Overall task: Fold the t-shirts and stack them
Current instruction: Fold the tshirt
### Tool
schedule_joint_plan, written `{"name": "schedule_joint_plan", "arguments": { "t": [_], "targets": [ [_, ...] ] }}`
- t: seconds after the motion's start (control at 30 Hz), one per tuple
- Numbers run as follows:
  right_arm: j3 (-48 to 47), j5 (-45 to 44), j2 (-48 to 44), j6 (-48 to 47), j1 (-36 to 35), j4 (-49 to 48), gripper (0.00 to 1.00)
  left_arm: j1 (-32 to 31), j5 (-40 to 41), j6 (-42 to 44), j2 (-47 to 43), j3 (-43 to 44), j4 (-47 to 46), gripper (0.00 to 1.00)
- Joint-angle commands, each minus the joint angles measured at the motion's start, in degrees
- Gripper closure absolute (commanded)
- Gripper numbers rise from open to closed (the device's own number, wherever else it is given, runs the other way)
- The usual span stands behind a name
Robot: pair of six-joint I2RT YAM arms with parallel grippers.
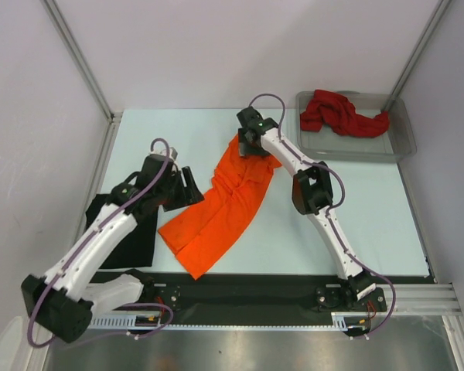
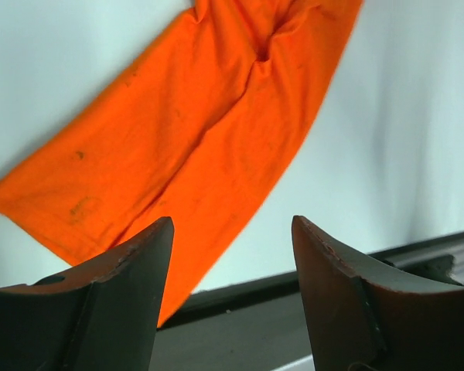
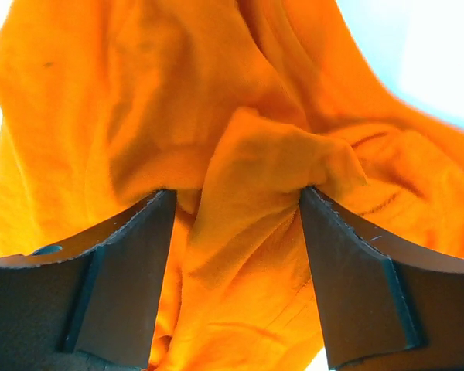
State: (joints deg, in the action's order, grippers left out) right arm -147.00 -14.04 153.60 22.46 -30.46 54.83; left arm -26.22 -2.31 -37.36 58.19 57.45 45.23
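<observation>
My right gripper (image 3: 237,202) stands wide over the orange t-shirt (image 3: 139,93). A bunched ridge of its cloth rises between my fingers (image 3: 116,278).

pale table top (image 1: 371,224), matte finish. clear grey plastic tray (image 1: 356,148) sits at its far right corner, roughly square to the edges. black strip (image 1: 255,287) runs along the near edge, slotted aluminium rail (image 1: 417,297) just in front (brushed metal sheet (image 1: 247,352) nearer still). white wall panels (image 1: 232,46) on three sides, metal uprights (image 1: 77,54) at the corners.
</observation>
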Motion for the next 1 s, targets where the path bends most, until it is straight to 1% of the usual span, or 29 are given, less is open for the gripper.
{"name": "schedule_joint_plan", "arguments": {
  "t": [0.0,0.03,0.07,0.1,0.13,0.17,0.27,0.3,0.33,0.37,0.43,0.47,0.53,0.57,0.63,0.67,0.7,0.77,0.87,0.93,0.97],
  "targets": [
    [-1.71,0.24,4.69,-9.69,3.21,-11.38,0.29,0.73,0.64,3.09,6.39,1.44,-3.83,0.32],
    [-2.41,0.51,4.87,-11.02,4.17,-12.72,0.29,0.82,-0.15,3.35,10.23,1.52,-5.32,0.32],
    [-2.94,0.33,4.95,-12.25,4.44,-14.47,0.28,0.64,-0.5,3.35,11.66,1.44,-6.03,0.34],
    [-3.03,0.33,4.96,-13.48,4.7,-18.4,0.27,0.55,-1.12,3.09,13.07,1.35,-6.73,0.34],
    [-3.2,0.51,5.13,-16.8,5.31,-20.36,0.25,0.55,-0.86,3.0,14.39,1.43,-7.26,0.34],
    [-5.12,1.64,5.3,-17.7,5.67,-21.68,0.25,0.55,-0.42,2.91,14.75,1.52,-7.53,0.34],
    [-6.11,3.84,2.95,-17.01,7.51,-24.58,0.25,0.55,-0.07,2.65,15.28,1.79,-7.7,0.32],
    [-5.5,4.02,1.8,-17.01,7.61,-25.2,0.25,0.55,-1.63,2.39,15.54,1.61,-7.27,0.32],
    [-5.23,4.46,-0.82,-16.92,7.52,-25.73,0.24,0.55,-2.35,2.12,16.07,1.52,-7.0,0.32],
    [-5.05,6.12,-2.06,-16.75,7.08,-26.52,0.23,0.29,-2.61,2.03,16.51,0.91,-7.17,0.29],
    [-3.91,6.57,-5.05,-15.95,6.64,-26.62,0.18,-0.41,-3.32,2.03,16.86,0.3,-7.09,0.28],
    [-3.13,6.66,-8.2,-14.56,6.29,-25.92,0.17,-0.59,-3.58,2.03,16.95,-0.05,-7.18,0.28],
    [-0.76,5.35,-11.47,-13.06,5.76,-24.25,0.15,-1.37,-3.58,2.12,17.13,-0.5,-7.79,0.28],
    [-0.4,3.25,-13.57,-10.27,5.67,-21.37,0.15,-1.47,-3.58,2.21,17.39,-0.93,-8.14,0.27],
    [1.96,1.48,-15.08,-6.83,5.58,-19.07,0.14,-1.82,-4.02,2.12,18.88,-1.55,-9.46,0.25],
    [3.28,1.91,-15.95,-5.16,5.5,-17.75,0.14,-1.82,-4.11,2.12,19.49,-2.07,-9.9,0.21],
    [4.6,2.52,-17.36,-2.19,5.41,-17.13,0.14,-1.91,-3.94,2.21,21.15,-2.34,-11.38,0.19],
    [8.73,4.98,-18.77,0.3,5.23,-16.16,0.14,-2.0,-3.32,2.38,23.09,-2.69,-12.45,0.17],
    [11.46,7.27,-20.53,2.76,4.97,-12.75,0.15,-2.17,-1.83,3.52,27.84,-2.34,-13.5,0.16],
    [12.96,9.28,-22.72,3.91,5.06,-11.24,0.15,-2.17,-2.09,3.96,31.34,-1.73,-12.63,0.15],
    [15.31,10.17,-23.86,4.17,5.23,-11.15,0.15,-2.35,-2.0,3.88,32.24,-1.64,-12.36,0.15]
  ]
}}
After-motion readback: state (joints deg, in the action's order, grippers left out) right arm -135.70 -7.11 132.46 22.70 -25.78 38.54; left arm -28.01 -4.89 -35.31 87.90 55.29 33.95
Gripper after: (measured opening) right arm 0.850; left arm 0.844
